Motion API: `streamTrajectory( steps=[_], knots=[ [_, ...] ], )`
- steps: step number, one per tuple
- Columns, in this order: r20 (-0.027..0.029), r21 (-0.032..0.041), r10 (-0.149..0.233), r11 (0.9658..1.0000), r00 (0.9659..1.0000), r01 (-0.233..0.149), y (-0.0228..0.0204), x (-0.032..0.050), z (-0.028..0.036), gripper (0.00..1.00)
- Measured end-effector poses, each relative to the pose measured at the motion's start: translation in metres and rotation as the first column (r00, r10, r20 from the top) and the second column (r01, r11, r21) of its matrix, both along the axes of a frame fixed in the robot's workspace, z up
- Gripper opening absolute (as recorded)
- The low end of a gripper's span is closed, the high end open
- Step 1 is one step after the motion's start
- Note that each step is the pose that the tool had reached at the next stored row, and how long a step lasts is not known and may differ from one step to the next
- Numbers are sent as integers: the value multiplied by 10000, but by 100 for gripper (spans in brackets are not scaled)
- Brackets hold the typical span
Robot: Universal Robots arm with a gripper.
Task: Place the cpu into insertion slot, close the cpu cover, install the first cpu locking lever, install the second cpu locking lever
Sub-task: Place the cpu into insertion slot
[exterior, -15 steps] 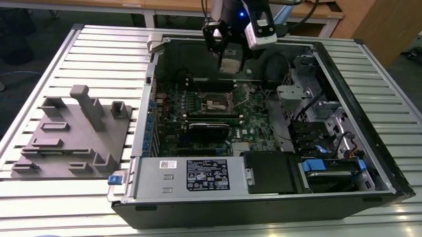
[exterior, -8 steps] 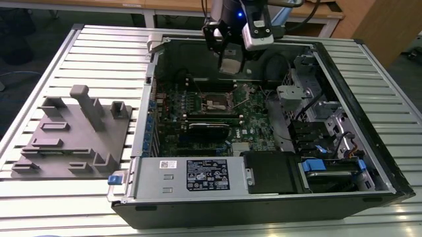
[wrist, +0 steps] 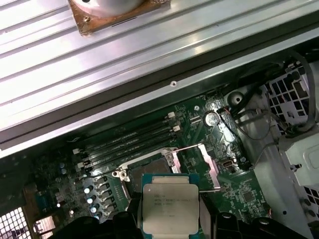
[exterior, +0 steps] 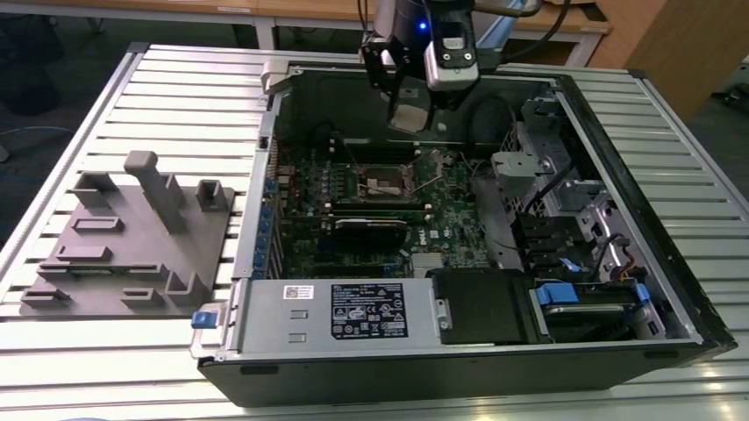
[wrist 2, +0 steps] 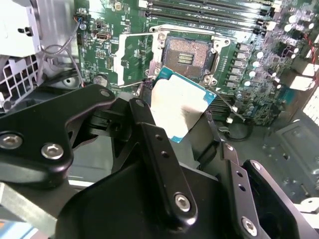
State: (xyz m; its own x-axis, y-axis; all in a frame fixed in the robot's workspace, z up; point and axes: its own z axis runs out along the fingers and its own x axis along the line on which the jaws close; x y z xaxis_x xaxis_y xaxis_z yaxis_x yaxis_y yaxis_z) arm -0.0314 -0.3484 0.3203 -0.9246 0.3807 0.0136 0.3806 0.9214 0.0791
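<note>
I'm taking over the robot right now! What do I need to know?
Gripper: shut on the cpu, held above the motherboard.
The insertion slot is bare, and the cpu cover is swung open beside it.
Done: cpu picked up.
Not yet done: cpu in the slot, cover closed, both locking levers installed.

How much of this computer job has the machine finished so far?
Only the cpu pick-up is finished yet. The end effector holds the cpu in the air above the insertion slot, which is empty. The cpu cover stands open, so seating, closing and latching are all undone.
</note>
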Motion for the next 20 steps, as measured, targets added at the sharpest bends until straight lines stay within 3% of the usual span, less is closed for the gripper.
streamTrajectory(
  steps=[3,12,17,20],
  knots=[
    [0,0,-188,9998,9998,188,0,0,-2,54],
    [1,1,-251,9997,9997,251,0,0,-3,54],
    [0,0,-758,9971,9971,758,0,0,-9,54],
    [0,0,-811,9967,9967,811,0,0,-9,54]
  ],
)
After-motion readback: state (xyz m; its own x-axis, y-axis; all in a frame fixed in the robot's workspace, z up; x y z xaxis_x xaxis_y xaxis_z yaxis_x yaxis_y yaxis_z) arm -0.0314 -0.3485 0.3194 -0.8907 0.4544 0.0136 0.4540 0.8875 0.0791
